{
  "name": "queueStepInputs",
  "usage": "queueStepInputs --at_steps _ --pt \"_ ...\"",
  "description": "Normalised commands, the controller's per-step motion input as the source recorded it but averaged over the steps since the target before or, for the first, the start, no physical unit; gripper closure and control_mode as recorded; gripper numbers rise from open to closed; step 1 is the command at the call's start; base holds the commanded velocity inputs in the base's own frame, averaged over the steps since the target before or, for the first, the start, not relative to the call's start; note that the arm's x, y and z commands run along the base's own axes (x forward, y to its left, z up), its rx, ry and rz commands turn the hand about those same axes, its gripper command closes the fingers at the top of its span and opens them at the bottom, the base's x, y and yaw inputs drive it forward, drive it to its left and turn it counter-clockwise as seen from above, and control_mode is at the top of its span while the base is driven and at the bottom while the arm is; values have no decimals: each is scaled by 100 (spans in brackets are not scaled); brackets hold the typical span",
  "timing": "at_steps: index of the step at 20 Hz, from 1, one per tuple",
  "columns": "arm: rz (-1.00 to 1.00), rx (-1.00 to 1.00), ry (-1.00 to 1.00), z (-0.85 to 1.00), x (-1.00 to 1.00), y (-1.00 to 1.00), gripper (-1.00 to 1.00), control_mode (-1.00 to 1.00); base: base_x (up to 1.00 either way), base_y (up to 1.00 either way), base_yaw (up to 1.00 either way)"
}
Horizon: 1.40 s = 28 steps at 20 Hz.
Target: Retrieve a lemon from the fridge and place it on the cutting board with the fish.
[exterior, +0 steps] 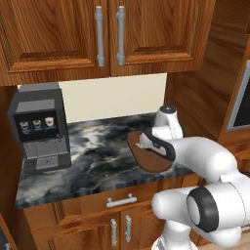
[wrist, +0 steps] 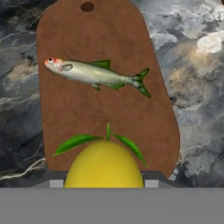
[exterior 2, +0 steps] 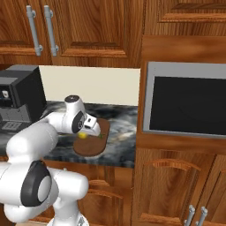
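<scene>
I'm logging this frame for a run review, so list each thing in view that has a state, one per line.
lemon: held in the gripper, above the near end of the board
gripper: shut on the lemon
fish: lying flat on the board, apart from the lemon
cutting board: flat on the counter
upper cabinet doors: closed
coffee machine: standing upright on the counter
</scene>
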Motion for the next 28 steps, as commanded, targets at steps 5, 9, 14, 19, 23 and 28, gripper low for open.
queueStepInputs --at_steps 5,9,14,19,23,28 --pt "0 0 0 -27 0 0 100 -100 0 0 0" --pt "0 0 0 -23 1 0 100 -100 0 0 0" --pt "0 0 -2 -16 8 0 100 -100 0 0 0" --pt "0 0 -8 -8 12 0 100 -100 0 0 0" --pt "0 0 -5 -6 17 0 100 -100 0 0 0" --pt "0 0 0 -8 11 0 100 -100 0 0 0"
